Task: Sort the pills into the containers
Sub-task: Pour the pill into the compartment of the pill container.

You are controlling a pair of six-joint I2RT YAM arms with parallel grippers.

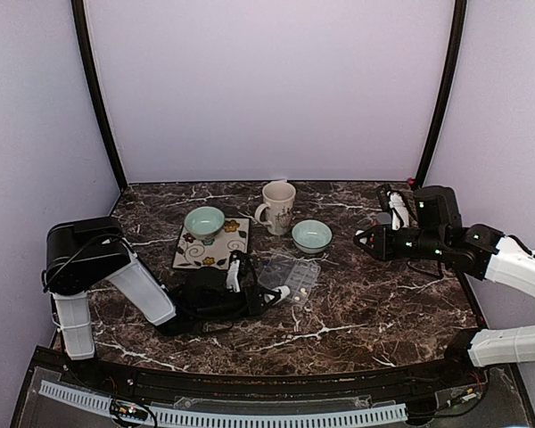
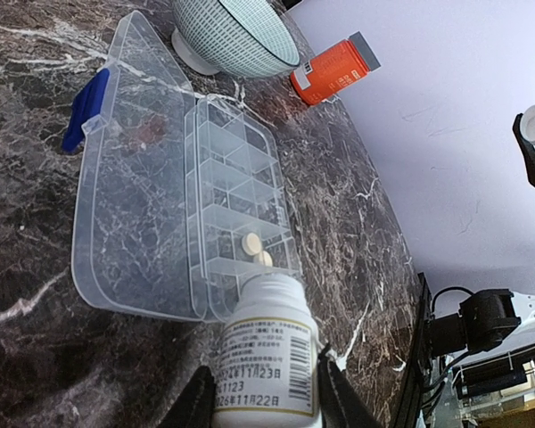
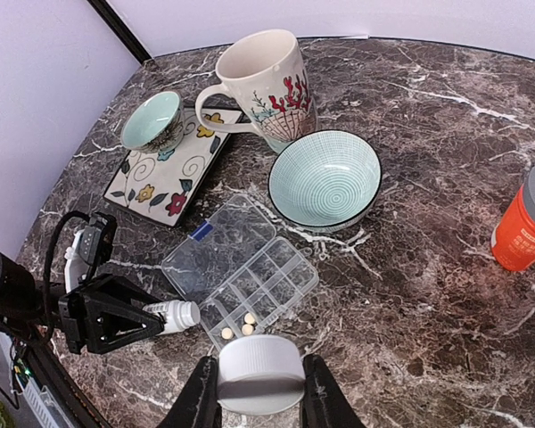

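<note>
The left gripper (image 2: 267, 397) has its two fingers part way apart. They press on both sides of a white bottle (image 2: 267, 352) with a printed label. The bottle lies almost flat, with its mouth at the near end of the pill box (image 2: 241, 178). The right gripper (image 3: 260, 385) pinches a round white cap (image 3: 259, 370) between its fingers. It is held up in the air, well away from the box.

The pill box rests on the dark marble table (image 3: 428, 294) with its clear lid (image 2: 134, 205) folded out flat beside it. The pills (image 3: 247, 326) are in the box, at the end nearest the bottle's mouth. The right wrist view shows three of them. The left wrist view shows only two, as the bottle's mouth covers part of that end.

It is hard to tell whether the three pills share one compartment. The bottom of the white bottle and the lower parts of the left fingers are cut off by the edge of the picture. An orange bottle (image 3: 526, 223) is partly cut off at the right edge. In the top view the pills are just small pale dots.
</note>
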